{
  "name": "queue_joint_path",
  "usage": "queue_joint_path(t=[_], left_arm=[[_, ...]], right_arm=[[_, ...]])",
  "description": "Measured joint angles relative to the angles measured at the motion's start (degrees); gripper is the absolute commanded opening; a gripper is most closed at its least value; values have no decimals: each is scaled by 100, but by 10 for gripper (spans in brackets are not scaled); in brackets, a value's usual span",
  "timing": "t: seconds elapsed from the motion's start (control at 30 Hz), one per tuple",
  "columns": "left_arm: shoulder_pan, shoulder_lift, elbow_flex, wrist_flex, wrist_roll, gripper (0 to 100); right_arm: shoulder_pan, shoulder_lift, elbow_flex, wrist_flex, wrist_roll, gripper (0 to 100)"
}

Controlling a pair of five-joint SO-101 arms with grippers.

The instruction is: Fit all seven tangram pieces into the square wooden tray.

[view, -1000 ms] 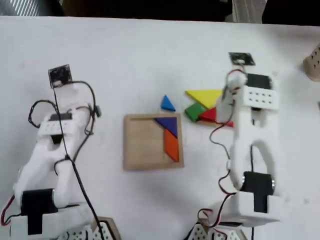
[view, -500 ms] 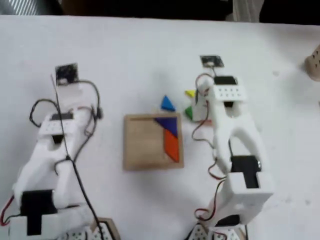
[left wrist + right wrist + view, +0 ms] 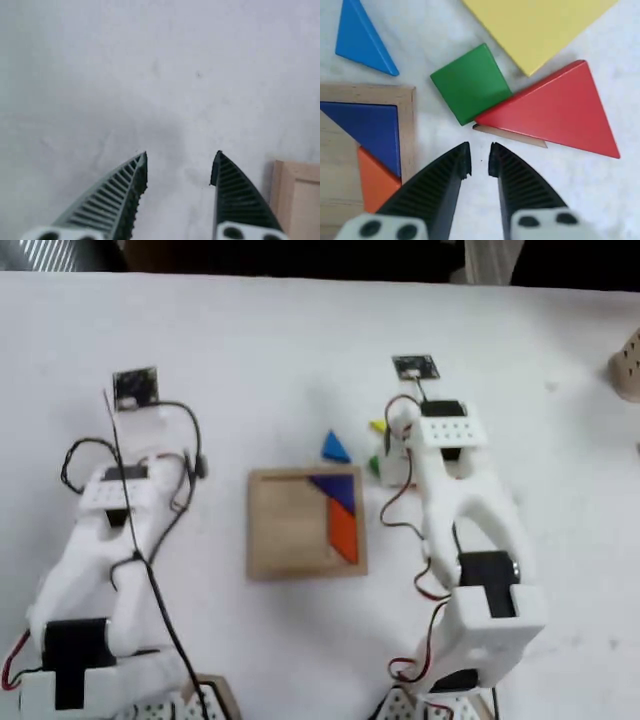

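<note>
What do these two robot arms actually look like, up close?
Both arms, the left arm and right arm, are chunky white plastic with black motor blocks. Loose black cable trails over the left; thin red and black wires hang off the right. The jaws are dark, ribbed and tapering to points.

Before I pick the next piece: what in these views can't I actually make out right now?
- High view: the right arm covers the red triangle and most of the yellow triangle and green square.
- Right wrist view: the picture's edges cut off the yellow triangle and the wooden tray.
- Right wrist view: a tan sliver under the red triangle is too thin to identify.
</note>
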Motion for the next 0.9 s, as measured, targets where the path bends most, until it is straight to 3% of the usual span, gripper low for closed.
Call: queue_joint_path(t=[0.2, 0.4, 0.7, 0.9], left_arm=[[0, 0, 0, 0, 0, 221], [0, 0, 0, 0, 0, 221], [-9, 0, 0, 0, 0, 219], [-554, 35, -79, -220, 0, 219]], right_arm=[[-53, 0, -44, -105, 9, 134], [-677, 281, -466, -413, 26, 204], [-1037, 1415, -1635, -457, 448, 209], [-1292, 1820, -2136, -457, 730, 209]])
